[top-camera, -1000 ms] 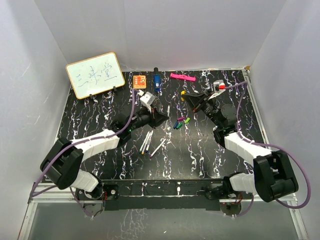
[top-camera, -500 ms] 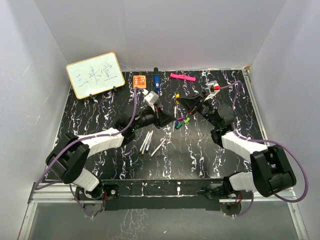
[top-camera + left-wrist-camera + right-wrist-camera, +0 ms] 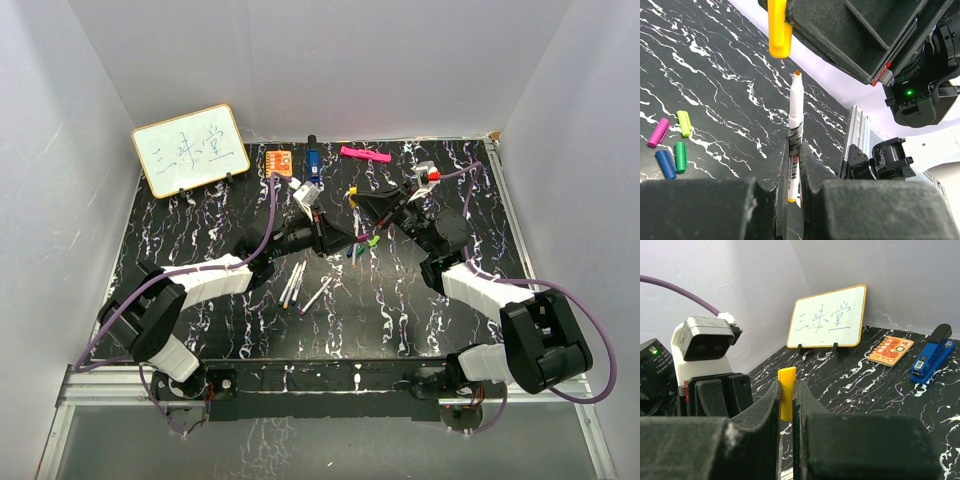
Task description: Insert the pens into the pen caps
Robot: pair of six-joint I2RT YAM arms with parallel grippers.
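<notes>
The pen (image 3: 795, 107) stands upright in the air, pinched near the middle of its barrel by the closed fingers of the left gripper (image 3: 794, 150). Its bare orange tip points up at the yellow cap (image 3: 779, 30). The cap hangs mouth down just above the tip and a little to its left in the left wrist view, near it but not touching. The right gripper (image 3: 786, 390) is clamped on this cap, and the cap's lower end sticks out past its pads.

Four loose caps (image 3: 680, 156) lie close together on the black marbled table (image 3: 200, 230) below: magenta, light green, blue and green. The other pens (image 3: 292, 283) lie in a small group nearer the arm bases. Along the far edge stand a whiteboard (image 3: 829, 318), an orange block (image 3: 890, 350), a blue stapler (image 3: 932, 354) and a pink marker (image 3: 364, 154).

The held pen has a white barrel with a black band, red print lower down and a yellow bottom end.
</notes>
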